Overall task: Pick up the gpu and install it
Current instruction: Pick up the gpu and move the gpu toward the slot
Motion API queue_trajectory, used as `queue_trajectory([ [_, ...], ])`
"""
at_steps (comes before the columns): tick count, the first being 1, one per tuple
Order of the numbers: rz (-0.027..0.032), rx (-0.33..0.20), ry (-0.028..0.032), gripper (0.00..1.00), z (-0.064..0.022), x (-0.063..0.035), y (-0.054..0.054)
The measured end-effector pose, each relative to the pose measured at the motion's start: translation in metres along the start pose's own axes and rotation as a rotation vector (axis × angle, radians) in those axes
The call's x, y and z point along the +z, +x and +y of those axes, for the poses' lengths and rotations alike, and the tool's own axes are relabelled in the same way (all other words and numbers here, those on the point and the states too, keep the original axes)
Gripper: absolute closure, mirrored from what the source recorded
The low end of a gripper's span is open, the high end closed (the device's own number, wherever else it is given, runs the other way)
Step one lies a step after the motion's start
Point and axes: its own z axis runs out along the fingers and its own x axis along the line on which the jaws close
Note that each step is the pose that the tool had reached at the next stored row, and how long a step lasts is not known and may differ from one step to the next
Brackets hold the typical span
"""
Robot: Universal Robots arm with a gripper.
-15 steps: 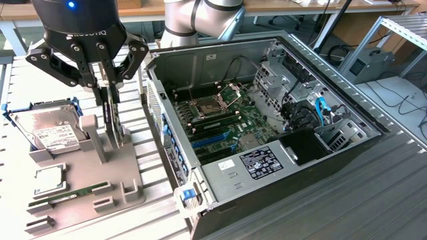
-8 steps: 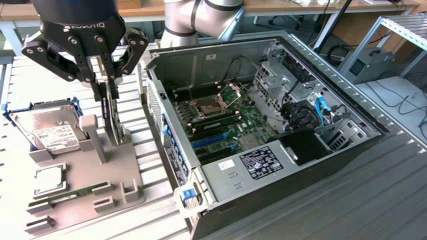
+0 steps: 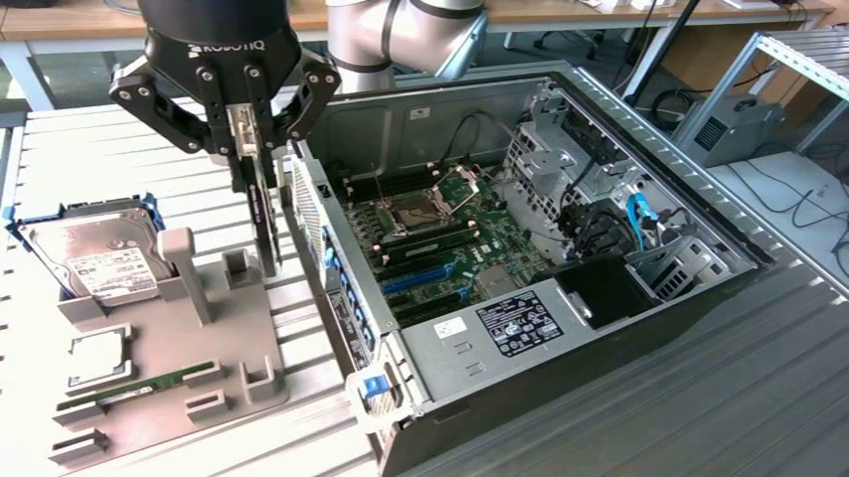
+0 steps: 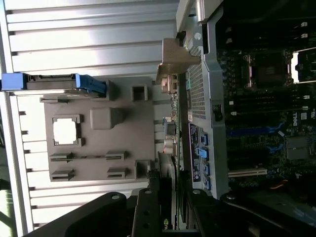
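My gripper is shut on the gpu, a thin black card that hangs upright on edge with its silver bracket at the far end, away from the fingers. The card's lower end hovers well above the table, next to the grey holder tray, close beside the outer wall of the open computer case. In the wrist view the gpu runs edge-on away from the gripper, its bracket at the far end, alongside the case's perforated rear panel. Blue expansion slots lie on the motherboard inside the case.
The holder tray carries a silver hard drive in a blue frame, a square chip and a green memory stick. The case holds the CPU socket, cables and a black box. A slatted table surface surrounds everything.
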Motion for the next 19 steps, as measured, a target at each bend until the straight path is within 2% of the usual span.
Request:
queue_trajectory([
  [19, 0.0000, 0.000, 0.0007, 0.74, 0.0026, 0.0004, -0.017],
])
